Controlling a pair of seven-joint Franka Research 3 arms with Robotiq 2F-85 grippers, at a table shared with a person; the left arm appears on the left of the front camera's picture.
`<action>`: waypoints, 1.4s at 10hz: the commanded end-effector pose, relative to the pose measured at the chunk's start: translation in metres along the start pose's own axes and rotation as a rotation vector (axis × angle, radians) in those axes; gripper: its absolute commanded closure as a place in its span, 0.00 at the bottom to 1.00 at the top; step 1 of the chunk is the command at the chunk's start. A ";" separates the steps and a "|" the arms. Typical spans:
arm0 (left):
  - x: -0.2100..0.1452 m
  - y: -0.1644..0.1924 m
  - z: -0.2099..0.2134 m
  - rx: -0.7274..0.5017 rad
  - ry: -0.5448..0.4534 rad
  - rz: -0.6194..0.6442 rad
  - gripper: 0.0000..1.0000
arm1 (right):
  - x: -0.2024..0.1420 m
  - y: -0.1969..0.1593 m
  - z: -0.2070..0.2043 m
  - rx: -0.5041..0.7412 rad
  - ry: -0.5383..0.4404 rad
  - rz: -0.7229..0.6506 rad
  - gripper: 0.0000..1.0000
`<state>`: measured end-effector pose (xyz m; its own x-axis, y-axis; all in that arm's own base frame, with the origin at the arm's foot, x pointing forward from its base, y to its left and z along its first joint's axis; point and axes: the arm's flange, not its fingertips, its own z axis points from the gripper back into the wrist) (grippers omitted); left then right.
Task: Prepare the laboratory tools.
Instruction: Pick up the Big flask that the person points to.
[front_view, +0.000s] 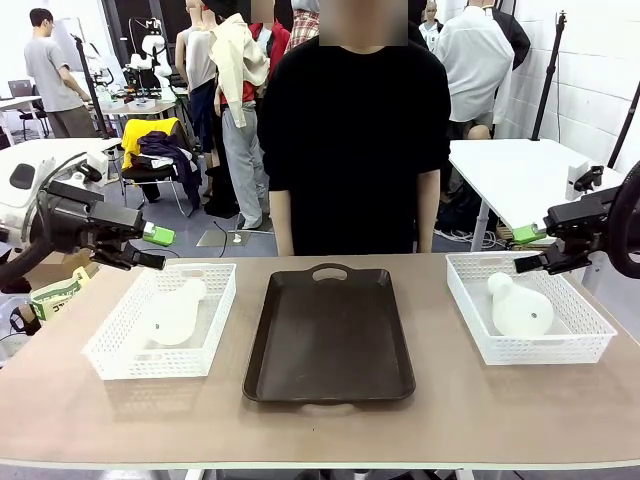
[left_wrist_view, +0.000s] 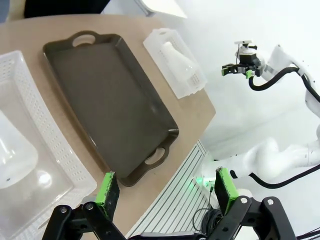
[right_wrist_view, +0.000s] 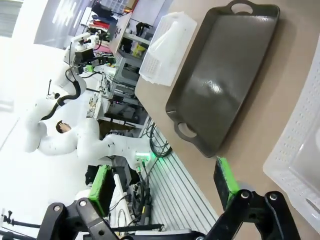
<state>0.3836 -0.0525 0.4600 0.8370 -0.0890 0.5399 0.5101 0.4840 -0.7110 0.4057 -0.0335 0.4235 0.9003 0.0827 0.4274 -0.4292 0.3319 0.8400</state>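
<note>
Left gripper (front_view: 150, 248) released, clear of left flask (front_view: 178, 312) lying in basket (front_view: 150, 365). Right gripper (front_view: 528, 250) released, above right flask (front_view: 520, 305), apart.

A dark brown tray (front_view: 330, 340) lies mid-frame on a light wooden bench (front_view: 320, 430), flanked by the left basket (front_view: 150, 362) and the right basket (front_view: 545, 348), both white mesh, while a person in black (front_view: 350, 130) stands behind at upper centre.

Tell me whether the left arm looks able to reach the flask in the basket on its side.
Probably yes. The left gripper hovers open close by the basket, and the flask lies on its side in that open-topped basket with nothing over it.
</note>
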 end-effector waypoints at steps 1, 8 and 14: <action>0.002 0.007 0.012 -0.027 -0.019 0.019 0.00 | 0.009 -0.007 0.005 0.012 -0.002 -0.007 0.00; -0.005 0.025 0.039 -0.101 -0.100 0.100 0.00 | 0.020 -0.038 0.017 0.071 0.020 -0.130 0.00; -0.005 0.020 0.042 -0.090 -0.074 0.121 0.00 | 0.013 -0.042 0.017 0.048 0.026 -0.118 0.00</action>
<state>0.3815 -0.0057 0.4613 0.8793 0.0291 0.4753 0.4212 0.4184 -0.8047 0.4343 -0.0625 0.4005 0.9452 0.0660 0.3199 -0.3247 0.2967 0.8981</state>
